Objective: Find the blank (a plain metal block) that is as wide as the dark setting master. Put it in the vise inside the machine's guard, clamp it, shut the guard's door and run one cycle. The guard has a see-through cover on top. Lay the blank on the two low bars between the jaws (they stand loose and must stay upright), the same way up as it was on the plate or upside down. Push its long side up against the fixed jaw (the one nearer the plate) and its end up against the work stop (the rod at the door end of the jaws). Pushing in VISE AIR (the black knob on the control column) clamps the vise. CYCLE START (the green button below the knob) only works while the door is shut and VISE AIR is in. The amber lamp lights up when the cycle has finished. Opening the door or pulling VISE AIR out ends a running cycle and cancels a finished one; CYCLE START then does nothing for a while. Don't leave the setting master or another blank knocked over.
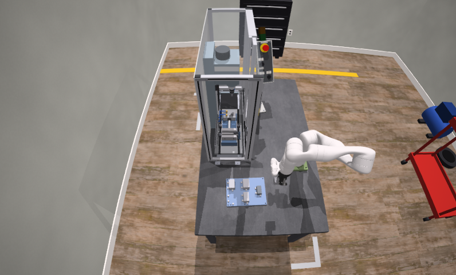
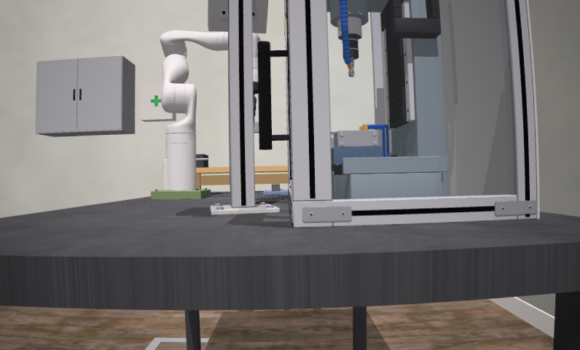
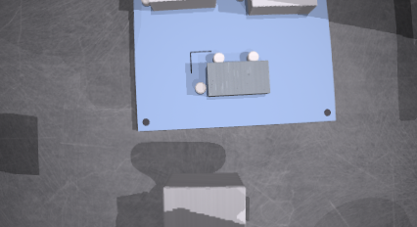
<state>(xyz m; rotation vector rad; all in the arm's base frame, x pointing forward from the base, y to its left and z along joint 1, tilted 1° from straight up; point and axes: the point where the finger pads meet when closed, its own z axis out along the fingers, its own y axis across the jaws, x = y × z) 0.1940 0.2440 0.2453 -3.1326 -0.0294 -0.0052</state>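
Observation:
My gripper point(image 1: 283, 183) is shut on a light grey blank point(image 3: 204, 207), which shows at the bottom edge of the wrist view; the fingertips are outside that view. I hold it above the table, to the right of the blue plate point(image 1: 262, 201) point(image 3: 166, 112). The dark setting master point(image 1: 258, 189) point(image 3: 238, 78) lies on the plate against its pins. Three light blanks point(image 1: 231, 184) point(image 1: 245, 183) point(image 1: 246, 196) stand on the plate. The vise point(image 1: 229, 137) is inside the guard point(image 1: 228, 78); its low bars and work stop are too small to make out. The amber lamp point(image 1: 262, 30) looks unlit.
The control column's panel point(image 1: 265, 65) stands at the guard's right side. A black door handle point(image 2: 264, 95) sticks out from the guard; I cannot tell surely how far the door is open. The spindle tool point(image 2: 350, 69) hangs above the vise. The guard's front posts stand between the plate and the vise.

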